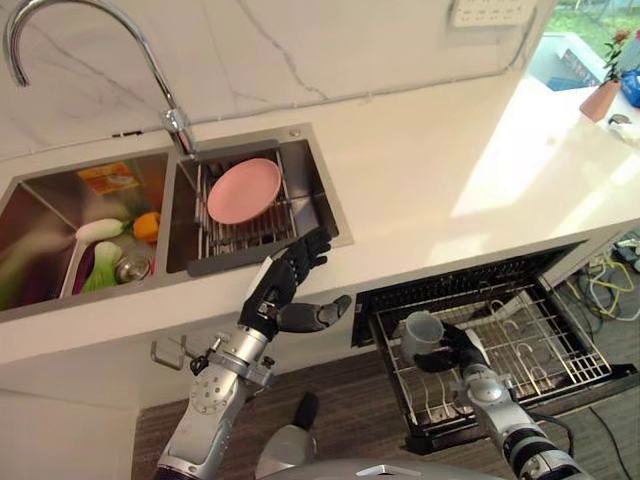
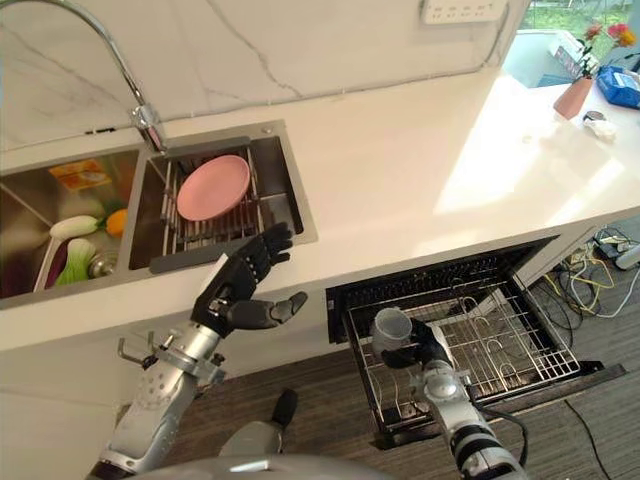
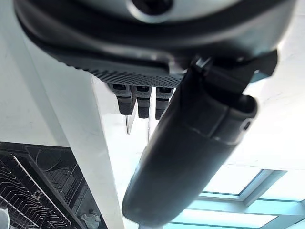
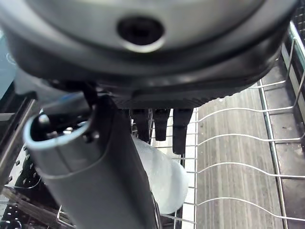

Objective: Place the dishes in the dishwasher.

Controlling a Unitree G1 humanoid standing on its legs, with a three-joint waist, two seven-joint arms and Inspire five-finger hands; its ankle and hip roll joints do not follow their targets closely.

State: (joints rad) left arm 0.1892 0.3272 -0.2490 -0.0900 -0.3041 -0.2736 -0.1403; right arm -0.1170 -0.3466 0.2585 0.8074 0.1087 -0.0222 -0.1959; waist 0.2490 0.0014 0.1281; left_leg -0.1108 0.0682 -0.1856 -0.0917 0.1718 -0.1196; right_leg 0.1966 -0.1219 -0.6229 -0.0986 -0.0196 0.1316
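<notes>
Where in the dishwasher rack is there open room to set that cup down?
The right hand is opening around the cup over the far-left part of the dishwasher rack. The rack's wire rows to the right of the cup look bare. The sink rack is crowded by the pink plate; the left hand hovers beside it.

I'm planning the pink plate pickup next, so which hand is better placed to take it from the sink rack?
Left. The left hand hovers open at the sink's front edge, near the pink plate. The right hand is opening around a cup over the dishwasher rack.

One pink plate [image 1: 243,190], one cup [image 1: 422,337]
</notes>
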